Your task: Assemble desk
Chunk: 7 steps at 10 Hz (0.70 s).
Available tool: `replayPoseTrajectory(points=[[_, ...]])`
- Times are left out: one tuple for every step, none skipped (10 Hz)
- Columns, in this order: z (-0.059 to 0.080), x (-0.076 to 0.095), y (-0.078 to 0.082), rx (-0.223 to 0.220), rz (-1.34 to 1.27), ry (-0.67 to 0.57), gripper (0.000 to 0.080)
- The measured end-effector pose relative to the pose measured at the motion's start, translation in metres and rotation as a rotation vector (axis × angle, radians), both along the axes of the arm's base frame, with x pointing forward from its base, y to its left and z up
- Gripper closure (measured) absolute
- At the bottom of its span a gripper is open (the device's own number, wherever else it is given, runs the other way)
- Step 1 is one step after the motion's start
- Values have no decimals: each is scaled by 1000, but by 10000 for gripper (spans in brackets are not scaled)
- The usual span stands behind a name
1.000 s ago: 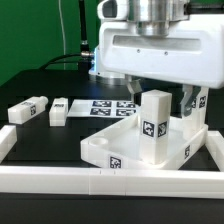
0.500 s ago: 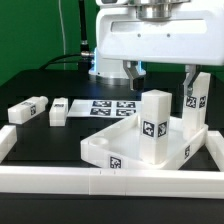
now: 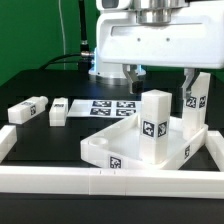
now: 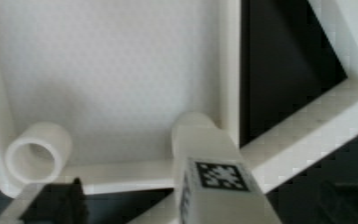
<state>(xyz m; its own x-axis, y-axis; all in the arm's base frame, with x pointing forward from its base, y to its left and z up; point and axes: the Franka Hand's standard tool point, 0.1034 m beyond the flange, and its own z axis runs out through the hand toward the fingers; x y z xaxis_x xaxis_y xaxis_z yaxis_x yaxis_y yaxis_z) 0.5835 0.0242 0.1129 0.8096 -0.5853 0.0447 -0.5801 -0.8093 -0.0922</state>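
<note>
The white desk tabletop lies at the front of the exterior view, rim up. One white tagged leg stands upright in it near the front. A second leg stands upright at the exterior view's right. Two more legs lie loose on the black table at the exterior view's left. My gripper hangs open and empty above the tabletop, its fingertips about level with the standing legs' tops. In the wrist view the tabletop's inside, a round corner socket and an upright tagged leg show between my dark fingers.
The marker board lies flat behind the tabletop. Long white border rails run along the front, the exterior view's left and its right. A green wall stands behind.
My gripper has stayed at about the same height above the tabletop. It has moved a little in the last half second. The legs and tabletop have not moved.
</note>
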Motion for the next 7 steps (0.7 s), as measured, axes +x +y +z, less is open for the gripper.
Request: replayPoseTrajectory(points=[[-6, -9, -5, -10, 28, -1, 151], [-11, -12, -4, -15, 48, 7, 151], [-11, -11, -3, -12, 44, 6, 151], [-11, -11, -3, -12, 43, 7, 151], [-11, -11, -3, -12, 44, 8, 151], [-12, -12, -5, -15, 56, -2, 151], [-18, -18, -11, -23, 77, -27, 151]])
